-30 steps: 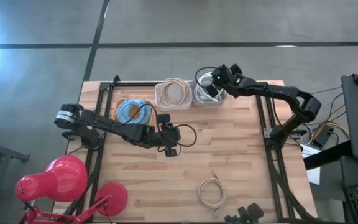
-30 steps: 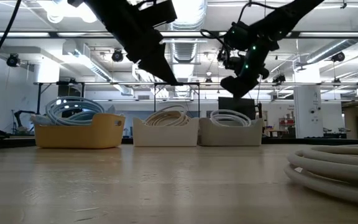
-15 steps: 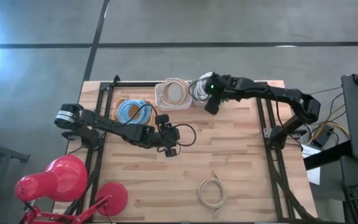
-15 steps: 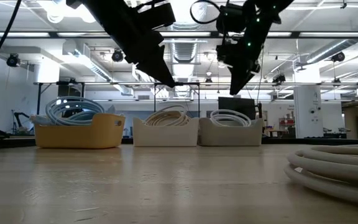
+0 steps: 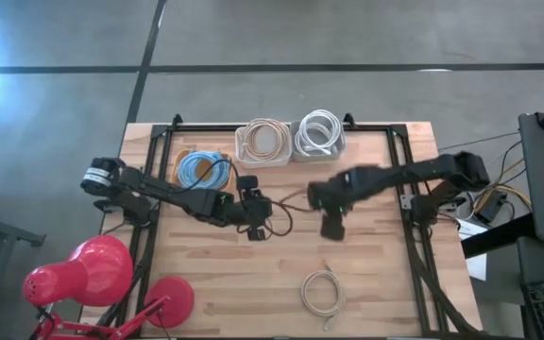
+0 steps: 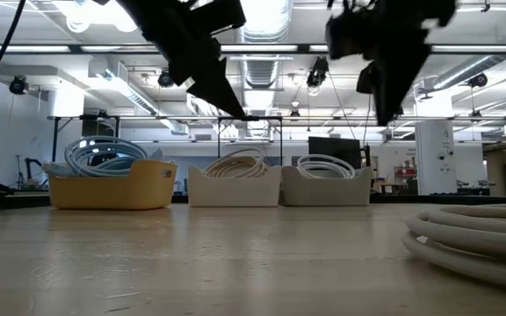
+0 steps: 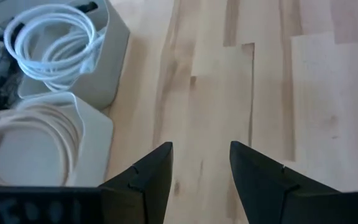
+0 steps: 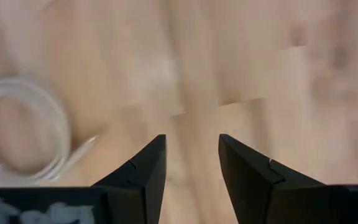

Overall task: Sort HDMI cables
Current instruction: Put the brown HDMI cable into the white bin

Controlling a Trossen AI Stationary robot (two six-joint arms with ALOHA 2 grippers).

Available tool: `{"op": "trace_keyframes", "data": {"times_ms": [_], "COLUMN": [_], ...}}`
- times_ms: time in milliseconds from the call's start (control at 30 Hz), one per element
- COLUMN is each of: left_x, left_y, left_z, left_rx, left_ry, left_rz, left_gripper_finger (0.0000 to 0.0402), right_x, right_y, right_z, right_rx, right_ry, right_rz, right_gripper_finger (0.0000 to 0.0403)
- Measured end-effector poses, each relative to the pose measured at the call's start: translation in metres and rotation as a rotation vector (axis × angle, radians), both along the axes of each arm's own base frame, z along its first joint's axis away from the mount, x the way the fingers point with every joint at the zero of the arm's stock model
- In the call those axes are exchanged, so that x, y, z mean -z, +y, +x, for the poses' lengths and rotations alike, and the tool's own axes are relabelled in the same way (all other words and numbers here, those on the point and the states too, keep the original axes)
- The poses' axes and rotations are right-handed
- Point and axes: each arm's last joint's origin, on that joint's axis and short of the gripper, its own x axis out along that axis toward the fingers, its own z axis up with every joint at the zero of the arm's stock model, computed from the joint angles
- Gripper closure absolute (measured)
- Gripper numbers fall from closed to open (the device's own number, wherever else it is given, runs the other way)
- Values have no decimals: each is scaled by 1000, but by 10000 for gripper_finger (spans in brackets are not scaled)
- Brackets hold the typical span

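Right wrist view smeared, the loose beige cable coil (image 8: pixel 18 127) cut by the picture's edge, the same coil cropped in the low view, red lamp (image 5: pixel 88 274) partly out of frame

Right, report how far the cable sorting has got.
Done: blue coils, beige coils and white coils sit in three separate bins. In hand: nothing; the right gripper is open over bare table, the left gripper open mid-table. Left: one loose coil near the front edge.
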Motion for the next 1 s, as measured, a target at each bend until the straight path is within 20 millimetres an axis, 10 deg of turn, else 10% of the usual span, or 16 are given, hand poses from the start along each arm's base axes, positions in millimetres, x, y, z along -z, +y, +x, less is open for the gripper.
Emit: {"op": "trace_keyframes", "data": {"times_ms": [367,1000], "left_x": [-8,-7], "left_y": [0,-7], "left_z": [4,6], "left_rx": [32,251], "left_ry": [-18,4], "left_rz": [25,-123], "left_gripper_finger": [225,225], "right_x": [18,102], "right_y": [83,136], "right_z": [-6,13], "right_rx": [-96,-149], "right_ry": [-71,23], "right_rz": [90,115], "right_gripper_finger": [259,259]}}
